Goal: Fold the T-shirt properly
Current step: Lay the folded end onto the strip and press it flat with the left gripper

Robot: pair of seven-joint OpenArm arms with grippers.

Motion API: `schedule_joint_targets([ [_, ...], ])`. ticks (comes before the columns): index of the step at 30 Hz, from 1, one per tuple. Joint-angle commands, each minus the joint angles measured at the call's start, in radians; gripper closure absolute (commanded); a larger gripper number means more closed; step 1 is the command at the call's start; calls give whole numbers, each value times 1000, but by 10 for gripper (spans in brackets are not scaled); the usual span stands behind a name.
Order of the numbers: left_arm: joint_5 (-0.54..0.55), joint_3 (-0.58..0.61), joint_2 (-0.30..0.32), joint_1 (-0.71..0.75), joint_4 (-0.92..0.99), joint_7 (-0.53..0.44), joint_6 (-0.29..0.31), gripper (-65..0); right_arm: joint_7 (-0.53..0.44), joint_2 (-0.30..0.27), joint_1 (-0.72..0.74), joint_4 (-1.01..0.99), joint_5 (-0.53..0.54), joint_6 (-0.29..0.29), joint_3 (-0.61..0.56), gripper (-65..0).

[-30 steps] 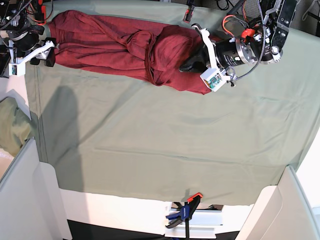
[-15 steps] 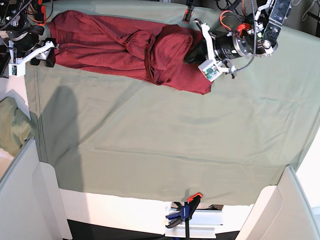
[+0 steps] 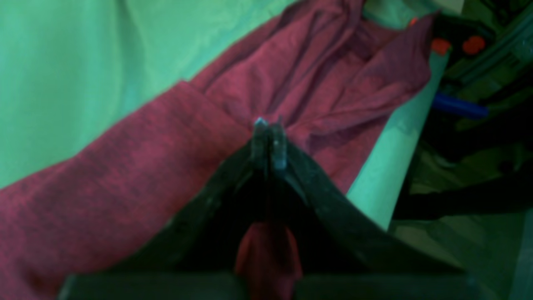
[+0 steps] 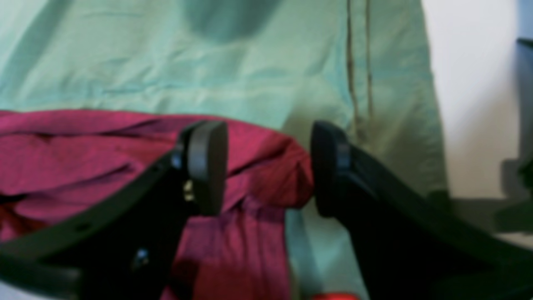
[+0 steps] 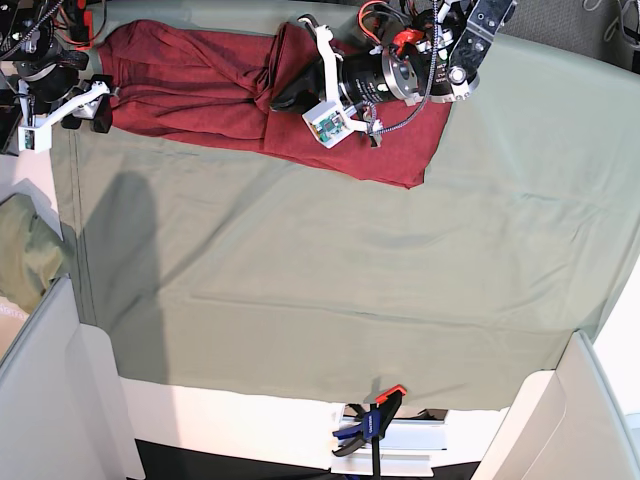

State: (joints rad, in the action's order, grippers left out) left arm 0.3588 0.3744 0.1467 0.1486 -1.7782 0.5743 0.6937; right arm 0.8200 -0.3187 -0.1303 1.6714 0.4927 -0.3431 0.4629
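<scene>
Brick-red knit, thin and soft, the T-shirt [image 5: 200, 90] lies in a long rumpled band along the far edge of the pale green table cloth [image 5: 330, 280], creased lengthwise, its near corner [image 5: 405, 175] spread flat. The left gripper [image 3: 269, 125] has its jaws pressed together, pinching a fold of the shirt – red fabric shows between the fingers in the left wrist view. The right gripper [image 4: 266, 166] hovers at the shirt's other end with jaws spread wide, holding nothing. Against the earlier frame, the left arm [image 5: 400, 70] has moved along the shirt toward the right arm's side, and the bunched fold is still there under its gripper
</scene>
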Motion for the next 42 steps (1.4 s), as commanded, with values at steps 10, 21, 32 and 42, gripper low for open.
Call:
schedule_joint_targets([
  [10,18,-9,140,-10,-19,-25,4,0,57,-16,-53,27,70,5,68,-434],
  [21,19,-9,161,-13,-19,-25,4,0,98,-16,-101,26,107,-6,68,-434],
  [32,24,-9,161,-13,-19,-25,4,0,101,-16,-101,23,114,-29,65,-434],
  [42,26,-9,161,-13,-19,-24,4,0,105,-16,-101,-7,143,-51,31,-434],
])
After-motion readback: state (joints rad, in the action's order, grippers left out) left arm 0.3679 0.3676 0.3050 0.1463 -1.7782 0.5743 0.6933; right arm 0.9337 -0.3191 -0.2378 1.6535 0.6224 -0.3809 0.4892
